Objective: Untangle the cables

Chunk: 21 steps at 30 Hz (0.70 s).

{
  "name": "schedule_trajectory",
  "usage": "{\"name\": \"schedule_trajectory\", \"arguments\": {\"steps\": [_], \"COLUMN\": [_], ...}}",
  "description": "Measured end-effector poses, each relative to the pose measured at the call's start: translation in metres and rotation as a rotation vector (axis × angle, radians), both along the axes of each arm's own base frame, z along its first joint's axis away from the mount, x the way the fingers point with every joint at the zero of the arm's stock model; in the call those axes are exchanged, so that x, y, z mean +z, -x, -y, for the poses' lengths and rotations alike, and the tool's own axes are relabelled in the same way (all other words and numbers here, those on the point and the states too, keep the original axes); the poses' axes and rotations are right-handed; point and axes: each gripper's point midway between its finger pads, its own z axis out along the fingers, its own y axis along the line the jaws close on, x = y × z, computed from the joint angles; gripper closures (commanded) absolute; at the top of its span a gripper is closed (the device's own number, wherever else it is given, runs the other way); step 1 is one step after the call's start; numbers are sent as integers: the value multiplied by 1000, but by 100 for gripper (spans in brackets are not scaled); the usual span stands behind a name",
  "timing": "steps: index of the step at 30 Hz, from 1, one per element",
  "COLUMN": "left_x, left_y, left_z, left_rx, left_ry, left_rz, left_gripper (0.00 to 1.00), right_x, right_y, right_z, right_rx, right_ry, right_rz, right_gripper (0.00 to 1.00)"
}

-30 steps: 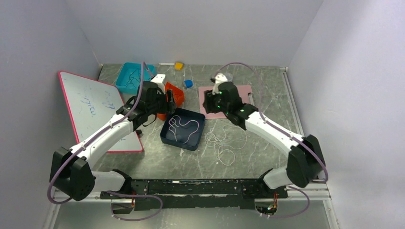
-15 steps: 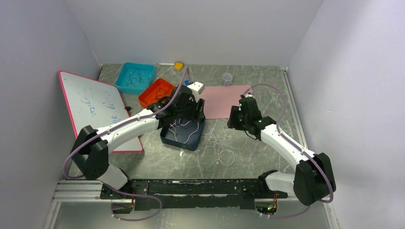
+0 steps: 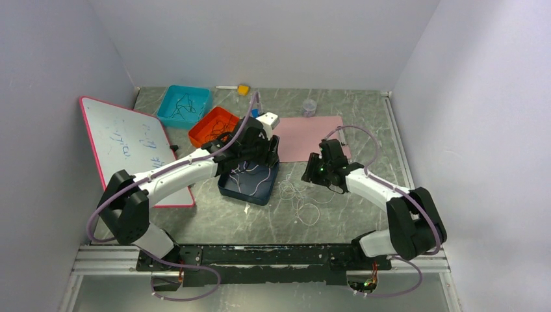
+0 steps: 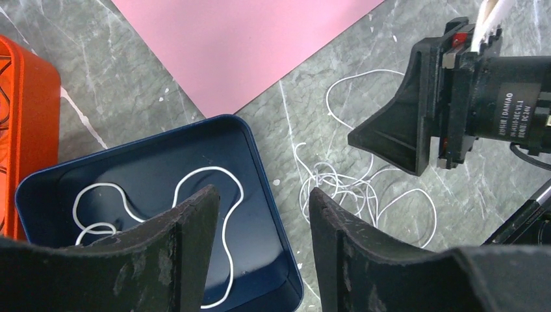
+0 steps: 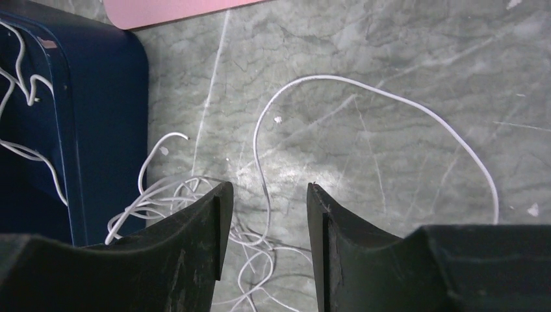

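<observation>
A small tangle of white cables [image 3: 302,195] lies on the grey table just right of a dark blue tray [image 3: 227,185]. One more white cable [image 4: 242,193] lies looped inside that tray. My left gripper [image 3: 263,155] hangs open over the tray's right edge [image 4: 263,190], with nothing between its fingers. My right gripper [image 3: 313,171] is low over the tangle's upper right part. It stands open [image 5: 268,188], and a loose white strand [image 5: 263,162] runs on the table below the gap between its fingers. Thin dark cables lie in the teal tray [image 3: 184,104] and the orange tray [image 3: 209,128].
A pink sheet [image 3: 305,138] lies flat behind both grippers. A whiteboard [image 3: 130,146] leans at the left wall. A yellow block [image 3: 243,90] and a small clear cup [image 3: 309,107] stand near the back wall.
My left arm has swung right from the orange tray to the blue tray. My right arm has come forward off the pink sheet and down over the white tangle.
</observation>
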Motion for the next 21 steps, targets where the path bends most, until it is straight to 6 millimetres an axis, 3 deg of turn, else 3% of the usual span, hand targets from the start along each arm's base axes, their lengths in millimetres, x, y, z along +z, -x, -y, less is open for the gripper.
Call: {"name": "schedule_trajectory", "arguments": {"steps": [5, 12, 21], "left_x": [0, 3, 8], "left_y": [0, 0, 1], "left_z": [0, -1, -1], "left_rx": [5, 14, 24], "left_ry": [4, 12, 28], "left_rz": [-3, -1, 0], "left_gripper": [42, 42, 42], "right_x": [-6, -17, -11], "right_y": [-5, -8, -11], "right_z": [-5, -9, -20], "right_rx": [2, 10, 42], "right_ry": [-15, -27, -80], "right_rz": [3, -13, 15], "right_gripper": [58, 76, 98]}}
